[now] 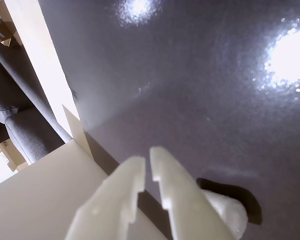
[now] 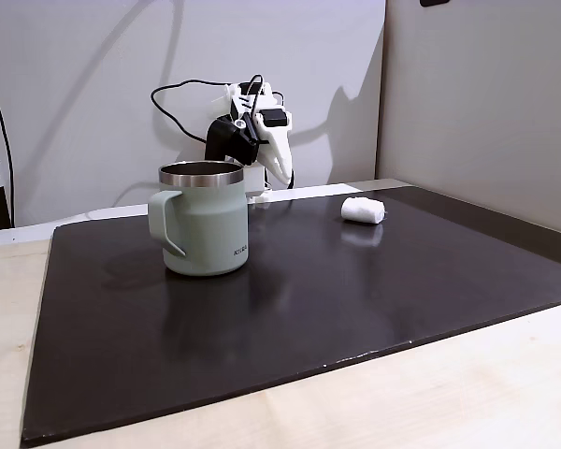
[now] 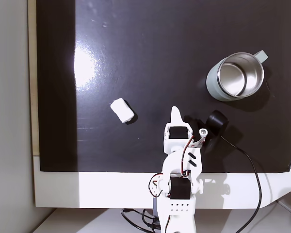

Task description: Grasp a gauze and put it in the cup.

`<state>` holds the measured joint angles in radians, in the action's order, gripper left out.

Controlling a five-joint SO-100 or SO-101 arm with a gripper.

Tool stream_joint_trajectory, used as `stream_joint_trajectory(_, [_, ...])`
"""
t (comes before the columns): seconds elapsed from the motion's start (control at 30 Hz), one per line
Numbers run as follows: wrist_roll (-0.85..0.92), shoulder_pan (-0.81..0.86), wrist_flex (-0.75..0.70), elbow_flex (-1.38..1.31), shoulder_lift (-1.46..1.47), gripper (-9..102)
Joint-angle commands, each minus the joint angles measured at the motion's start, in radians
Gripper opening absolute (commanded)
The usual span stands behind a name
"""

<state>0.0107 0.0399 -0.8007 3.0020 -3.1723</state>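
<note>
The gauze (image 3: 121, 110) is a small white roll lying on the black mat, to the left of the arm in the overhead fixed view and at the back right in the side fixed view (image 2: 363, 210). In the wrist view the gauze (image 1: 229, 212) peeks out at the bottom right, beside the fingers. My gripper (image 3: 175, 114) hangs above the mat with its white fingers together and nothing between them (image 1: 147, 162); it is apart from the gauze. The sage-green cup (image 2: 204, 234) stands upright and empty, steel rim up, to the right of the gripper (image 3: 211, 80) in the overhead fixed view.
The glossy black mat (image 3: 160, 48) lies on a pale wooden table (image 2: 449, 393). A black cable (image 3: 247, 160) runs from the arm's base off to the right. Pale walls (image 2: 467, 94) stand behind the mat. Grey upholstery (image 1: 20, 125) shows past the table edge.
</note>
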Motion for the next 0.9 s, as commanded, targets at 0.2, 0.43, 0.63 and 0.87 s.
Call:
stream_joint_trajectory(0.2, [-0.014, -0.017, 0.060, 0.003, -0.006, 0])
stream_joint_trajectory(0.43, [-0.014, -0.017, 0.060, 0.003, -0.006, 0])
stream_joint_trajectory(0.63, [-0.012, -0.015, 0.060, 0.003, -0.006, 0])
stream_joint_trajectory(0.87, [0.155, -0.014, 0.037, -0.071, 0.014, 0])
